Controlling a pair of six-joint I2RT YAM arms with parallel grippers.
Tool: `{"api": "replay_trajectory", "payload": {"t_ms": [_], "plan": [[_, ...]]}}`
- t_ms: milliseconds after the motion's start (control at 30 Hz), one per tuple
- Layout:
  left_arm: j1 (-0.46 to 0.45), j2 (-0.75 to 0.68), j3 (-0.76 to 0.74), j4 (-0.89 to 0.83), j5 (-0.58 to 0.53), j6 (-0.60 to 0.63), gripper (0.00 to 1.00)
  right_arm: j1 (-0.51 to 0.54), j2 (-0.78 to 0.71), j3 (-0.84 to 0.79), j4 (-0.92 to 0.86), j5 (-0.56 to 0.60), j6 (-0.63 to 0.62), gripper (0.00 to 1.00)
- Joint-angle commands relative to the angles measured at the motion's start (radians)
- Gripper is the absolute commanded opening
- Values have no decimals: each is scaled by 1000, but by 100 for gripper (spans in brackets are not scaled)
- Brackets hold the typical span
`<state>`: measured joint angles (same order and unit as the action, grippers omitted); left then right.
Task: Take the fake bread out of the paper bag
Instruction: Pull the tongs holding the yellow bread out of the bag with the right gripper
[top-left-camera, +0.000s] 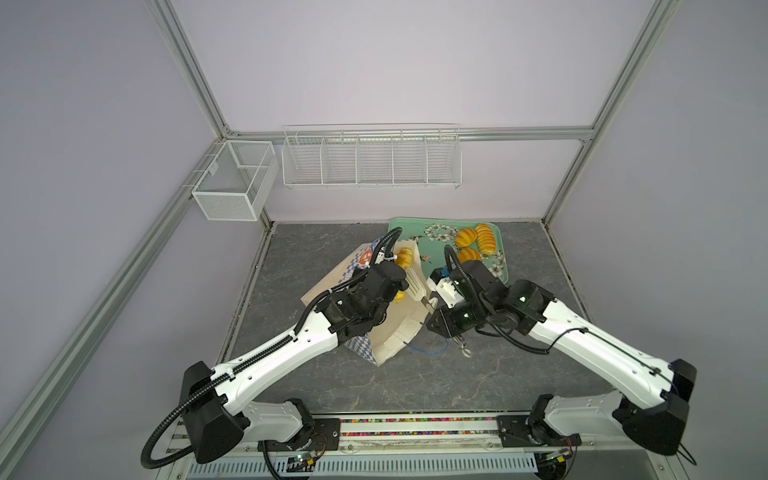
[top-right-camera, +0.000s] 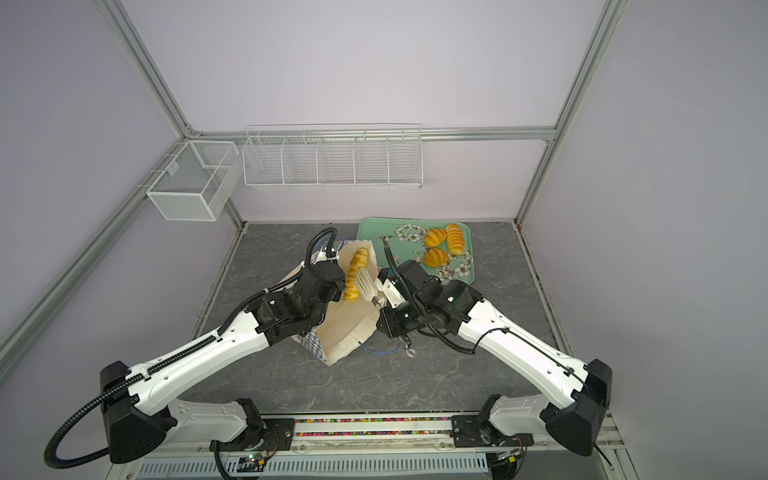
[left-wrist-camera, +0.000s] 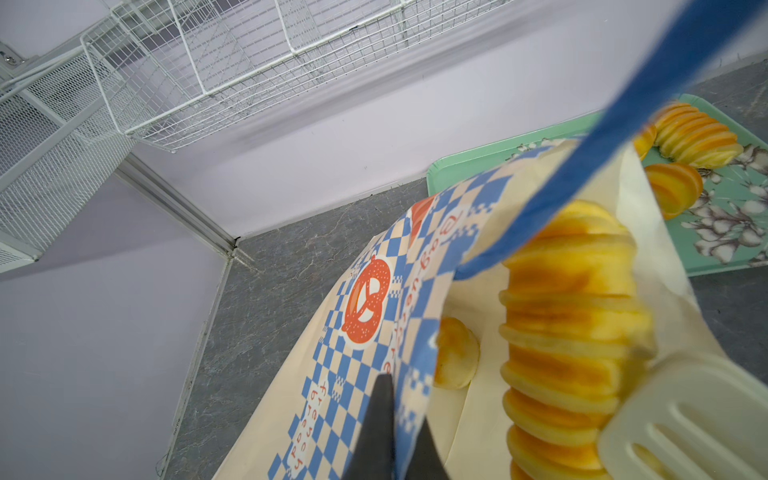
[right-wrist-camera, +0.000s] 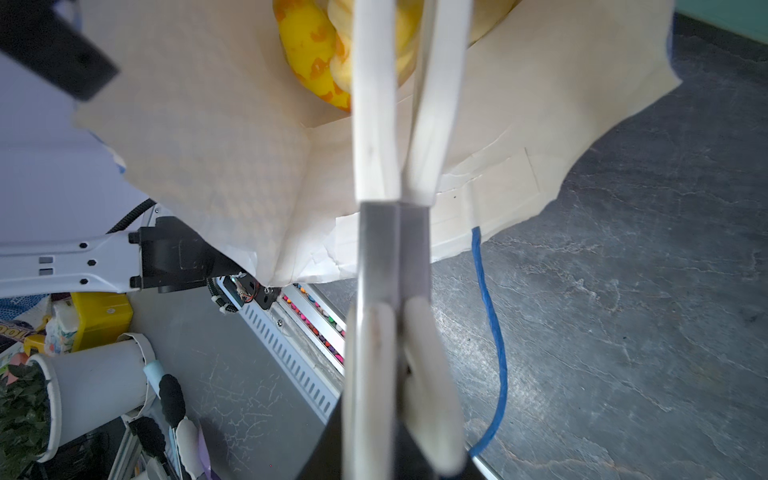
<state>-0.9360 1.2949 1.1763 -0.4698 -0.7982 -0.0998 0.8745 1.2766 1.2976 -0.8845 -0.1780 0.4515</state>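
Note:
The paper bag (top-left-camera: 332, 283) (top-right-camera: 345, 328) leans tilted on the grey table with its mouth open. My left gripper (left-wrist-camera: 401, 399) is shut on the bag's checkered rim (left-wrist-camera: 357, 332). My right gripper (right-wrist-camera: 395, 424) is shut on the handles of white tongs (right-wrist-camera: 374, 124) (top-right-camera: 365, 284). The tongs clamp a long ribbed fake bread (top-left-camera: 404, 257) (left-wrist-camera: 569, 316) at the bag's mouth. A round bun (left-wrist-camera: 457, 353) lies inside the bag. Three more breads (top-left-camera: 473, 241) rest on the green tray (top-left-camera: 405, 232).
A blue cord handle (right-wrist-camera: 494, 332) trails from the bag onto the table. The tongs' ring end (top-left-camera: 465, 351) sticks out below my right gripper. A white wire rack (top-left-camera: 370, 158) and a mesh box (top-left-camera: 232, 183) hang on the walls. The tray sits at the back right.

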Motion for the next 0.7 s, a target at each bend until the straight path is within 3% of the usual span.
{"api": "replay_trajectory", "payload": {"t_ms": [0,400,667], "plan": [[6,7,24,-20,18,-44,0,4,-55,-20,21,18,-36,7],[27,3,14,-33,57,-59,0,-25,-208,-17,13,134,-58,7],[42,-34,-17,-52,61,-62,0,-155,-205,77,-34,119,-118,7]]}}
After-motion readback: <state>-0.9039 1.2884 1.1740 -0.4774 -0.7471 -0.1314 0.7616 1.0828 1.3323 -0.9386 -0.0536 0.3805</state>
